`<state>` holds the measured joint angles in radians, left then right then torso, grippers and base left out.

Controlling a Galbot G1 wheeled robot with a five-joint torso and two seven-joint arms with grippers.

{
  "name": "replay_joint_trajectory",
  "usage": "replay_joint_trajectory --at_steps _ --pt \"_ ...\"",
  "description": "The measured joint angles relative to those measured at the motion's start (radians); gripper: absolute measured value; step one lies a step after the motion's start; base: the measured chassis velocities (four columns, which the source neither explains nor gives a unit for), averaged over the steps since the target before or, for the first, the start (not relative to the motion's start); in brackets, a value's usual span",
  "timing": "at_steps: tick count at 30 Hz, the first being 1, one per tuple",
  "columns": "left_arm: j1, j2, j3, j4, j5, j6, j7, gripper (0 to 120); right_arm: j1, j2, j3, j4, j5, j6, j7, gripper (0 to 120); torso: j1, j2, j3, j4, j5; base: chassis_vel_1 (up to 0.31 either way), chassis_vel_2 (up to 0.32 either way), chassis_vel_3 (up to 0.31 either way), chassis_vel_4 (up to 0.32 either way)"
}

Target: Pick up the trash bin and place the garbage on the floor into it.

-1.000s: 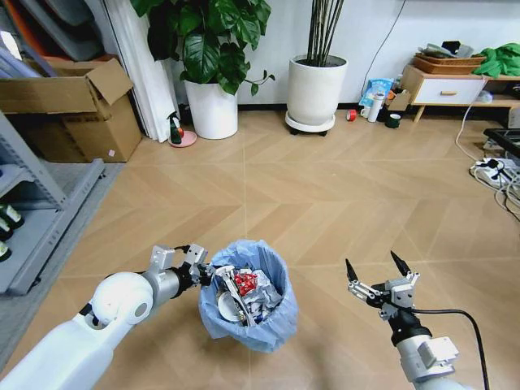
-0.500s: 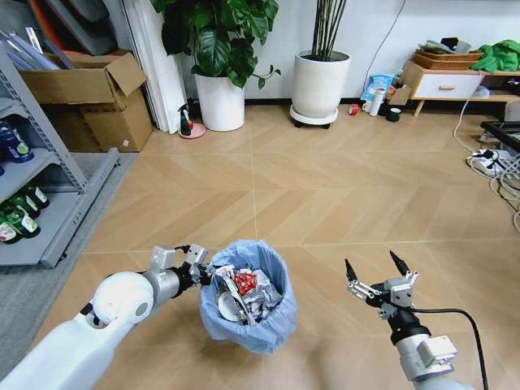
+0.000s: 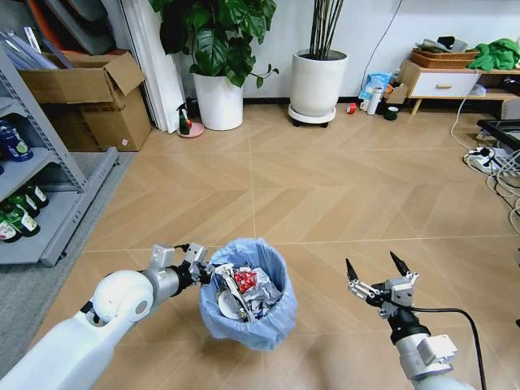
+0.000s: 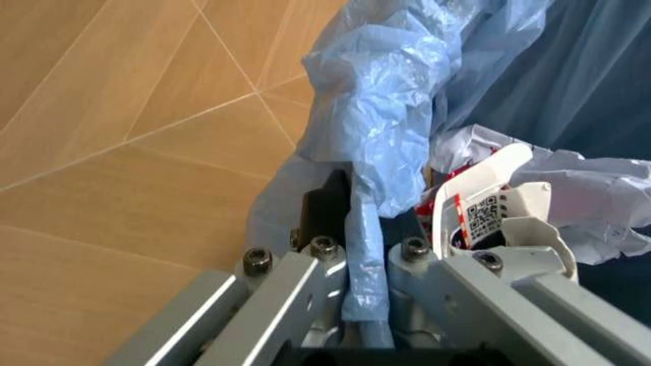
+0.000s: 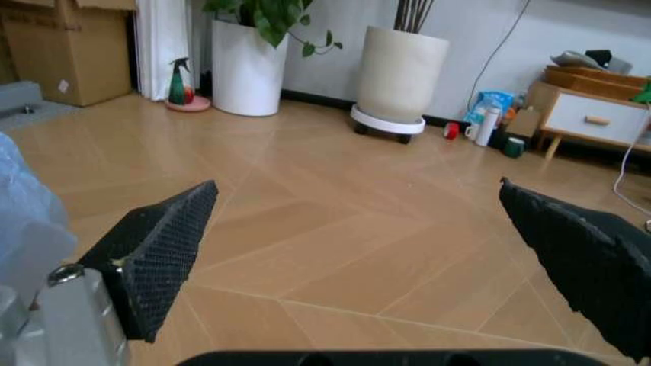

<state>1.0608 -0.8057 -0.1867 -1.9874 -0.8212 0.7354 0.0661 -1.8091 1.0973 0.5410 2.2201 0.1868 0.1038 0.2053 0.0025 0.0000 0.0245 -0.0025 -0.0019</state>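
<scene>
The trash bin (image 3: 258, 323), lined with a crinkled light-blue bag, is low in the head view, just left of centre. My left gripper (image 3: 198, 272) is shut on its near-left rim. In the left wrist view the fingers (image 4: 305, 278) pinch the folded bag edge (image 4: 379, 145). Garbage (image 3: 244, 286) fills the bin: crumpled white paper, a red scrap and a white printed packet (image 4: 486, 210). My right gripper (image 3: 371, 263) hovers open to the right of the bin, nothing between its black fingertips (image 5: 163, 240). The herringbone floor (image 3: 341, 187) around them is bare.
Two white plant pots (image 3: 218, 101) (image 3: 318, 84) stand by the far wall, a green spray bottle (image 3: 185, 120) beside them. A cardboard box (image 3: 89, 97) and a metal shelf of bottles (image 3: 32, 191) line the left. Cables and a power strip (image 3: 491, 162) lie at the right.
The whole head view has shifted, bringing the shelf of bottles into sight at left, so the camera moved. Both arms and the bin keep their places relative to each other.
</scene>
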Motion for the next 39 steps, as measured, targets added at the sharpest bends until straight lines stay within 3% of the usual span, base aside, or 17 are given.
replay_joint_trajectory --at_steps 9,32,39 --pt "0.008 0.009 -0.004 -0.011 -0.003 0.000 0.000 0 -0.020 0.007 0.005 0.010 -0.019 0.004 -0.007 100 0.000 0.000 0.000 0.0002 -0.0001 -0.016 -0.015 0.015 0.012" --pt "0.056 0.005 -0.026 -0.044 0.008 0.000 -0.001 0 -0.053 0.042 0.008 0.020 -0.060 0.034 -0.024 100 0.000 0.000 0.000 0.0001 -0.0001 -0.131 -0.121 0.137 0.123" --pt "0.081 -0.026 -0.048 -0.041 -0.003 -0.007 -0.076 0 -0.047 0.060 0.013 0.014 -0.069 0.056 -0.030 100 0.000 0.000 0.000 0.0000 -0.0001 0.000 0.000 0.000 0.000"
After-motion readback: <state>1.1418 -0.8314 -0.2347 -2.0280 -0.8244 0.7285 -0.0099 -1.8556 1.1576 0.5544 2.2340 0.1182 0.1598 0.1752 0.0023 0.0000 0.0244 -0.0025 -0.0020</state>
